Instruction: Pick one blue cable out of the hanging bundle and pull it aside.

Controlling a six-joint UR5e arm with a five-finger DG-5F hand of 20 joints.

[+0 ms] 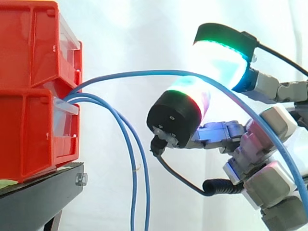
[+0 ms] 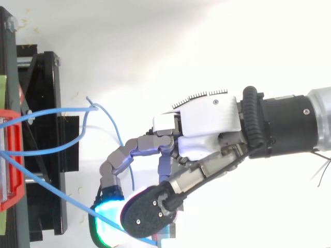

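Blue cables come out between the stacked red bins (image 1: 29, 72). One blue cable (image 1: 130, 73) arcs to the right, away from the rest, and passes between two glowing fingertip pads (image 1: 219, 57) of my hand (image 1: 269, 139), then drops toward the lower right. In the top view the same cable (image 2: 51, 183) runs slantwise from the bins to the pads (image 2: 108, 209), and my hand (image 2: 207, 124) has its fingers curled round it. The two other blue cables (image 1: 139, 183) hang straight down beside the bins, apart from the hand.
The red bins (image 2: 13, 170) stand on a black stand (image 1: 38, 192) at the left. A white curtain is behind. The arm comes in from the right. A loose loop of blue cable (image 2: 111, 121) lies near the curled fingers in the top view.
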